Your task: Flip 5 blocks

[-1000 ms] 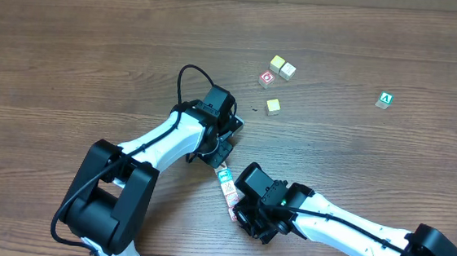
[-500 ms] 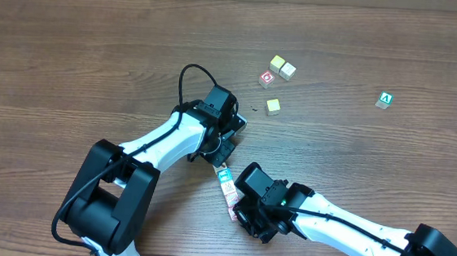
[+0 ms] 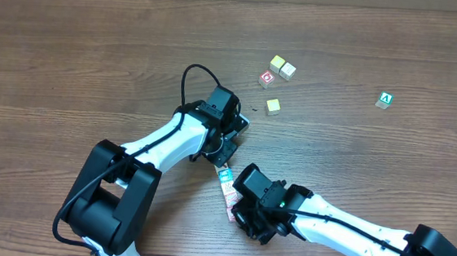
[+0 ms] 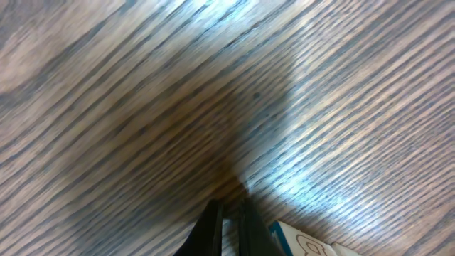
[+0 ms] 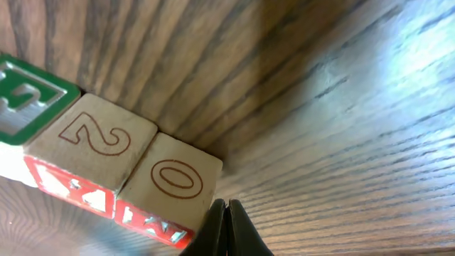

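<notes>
1. Location: the row of letter blocks lies on the wooden table between the two arms. Seen from overhead it runs roughly from 12 to 6 o'clock, each cube touching the next.
2. Right gripper: fingers pressed together, holding nothing. The "0" block sits just beside the tips at about 10 o'clock. Contact cannot be confirmed. The "2" block touches it farther out, followed by the green-framed block.
3. Left gripper: closed and empty. The teal-edged block lies near the tips at about 4 o'clock.
4. Handling (estimated): these small wooden cubes should be light, rigid and not fragile. Their smooth faces will probably slide on the table if pushed.
5. Grip point: take one cube across two opposite side faces. The neighbouring cubes leave no room for fingers, so start with an end block.
</notes>
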Motion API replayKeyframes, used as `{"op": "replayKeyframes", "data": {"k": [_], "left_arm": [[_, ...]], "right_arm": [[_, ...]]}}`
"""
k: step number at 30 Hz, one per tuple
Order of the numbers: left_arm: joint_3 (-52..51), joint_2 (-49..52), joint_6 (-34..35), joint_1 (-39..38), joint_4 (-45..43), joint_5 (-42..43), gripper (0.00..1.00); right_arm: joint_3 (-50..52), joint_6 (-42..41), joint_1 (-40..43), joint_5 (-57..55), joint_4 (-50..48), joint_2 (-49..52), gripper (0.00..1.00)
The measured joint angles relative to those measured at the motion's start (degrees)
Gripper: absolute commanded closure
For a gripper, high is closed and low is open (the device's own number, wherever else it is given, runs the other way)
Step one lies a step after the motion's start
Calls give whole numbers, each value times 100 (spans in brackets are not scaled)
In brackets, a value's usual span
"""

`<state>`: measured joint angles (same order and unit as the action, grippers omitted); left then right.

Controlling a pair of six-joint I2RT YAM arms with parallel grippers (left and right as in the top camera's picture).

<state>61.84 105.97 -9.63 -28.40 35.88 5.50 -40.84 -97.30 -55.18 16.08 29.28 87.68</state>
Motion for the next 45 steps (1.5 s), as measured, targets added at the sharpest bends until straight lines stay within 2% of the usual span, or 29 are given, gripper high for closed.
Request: {"op": "replayKeyframes", "data": {"k": [45], "left_arm": [[0, 33, -2, -310, -203, 284, 96]], "right_arm": [[0, 4, -42, -129, -59, 0, 96]]}}
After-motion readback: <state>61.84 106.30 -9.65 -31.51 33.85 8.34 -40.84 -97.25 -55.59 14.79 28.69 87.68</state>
